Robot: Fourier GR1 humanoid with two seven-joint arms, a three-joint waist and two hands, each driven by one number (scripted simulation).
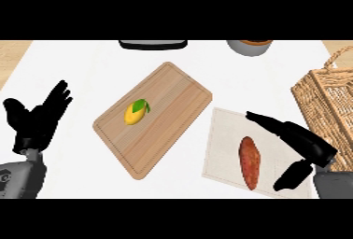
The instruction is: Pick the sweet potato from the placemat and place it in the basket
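A reddish-brown sweet potato (249,161) lies lengthwise on a pale placemat (224,140) at the lower right of the counter. My right hand (307,144) hovers just right of it, open, fingers stretched toward the upper left and thumb hanging down beside the potato's lower end; it touches nothing that I can see. A woven wicker basket (329,100) with a handle stands at the right edge, partly cut off. My left hand (38,119) rests open at the left edge, fingers up.
A wooden cutting board (172,93) lies tilted in the middle with a yellow mango (136,113) on it. A dark item (153,44) and a grey bowl (250,46) sit at the far edge.
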